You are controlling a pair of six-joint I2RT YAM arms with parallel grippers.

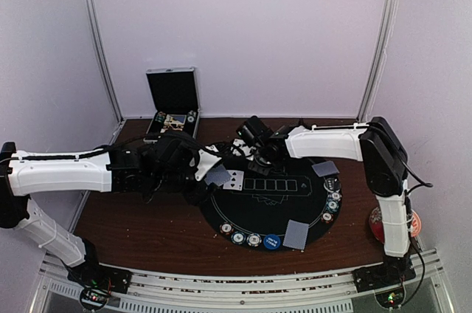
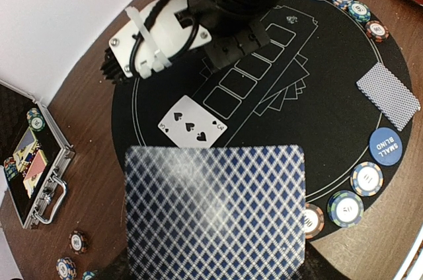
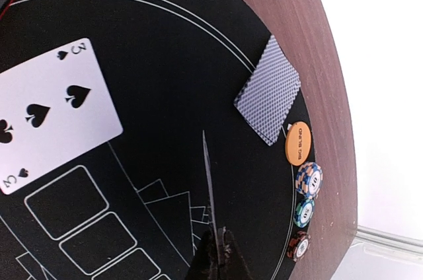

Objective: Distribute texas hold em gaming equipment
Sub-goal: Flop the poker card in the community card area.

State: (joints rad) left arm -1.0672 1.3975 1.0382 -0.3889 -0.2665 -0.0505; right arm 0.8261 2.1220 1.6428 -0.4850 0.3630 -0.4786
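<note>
The brown table (image 1: 133,224) bears a round black mat (image 1: 258,213), an open case (image 1: 173,91) and loose chips (image 2: 78,242).

Top cam is fixed high, above and behind the arm bases (image 1: 96,282), tilted down; table (image 1: 147,224) and mat (image 1: 280,206) are taken in from far. Left wrist cam is held low at the mat's left edge, faced right across it; its lower frame is blocked by a held card (image 2: 215,210). Right wrist cam is held close over the mat's far part, faced down twd the left edge. The 3 of spades (image 1: 233,179) is shared by all 3 views; blue disc (image 1: 272,241) and case (image 1: 173,102) by top & left wrist; right pile (image 1: 324,167) by top & right wrist.
</note>
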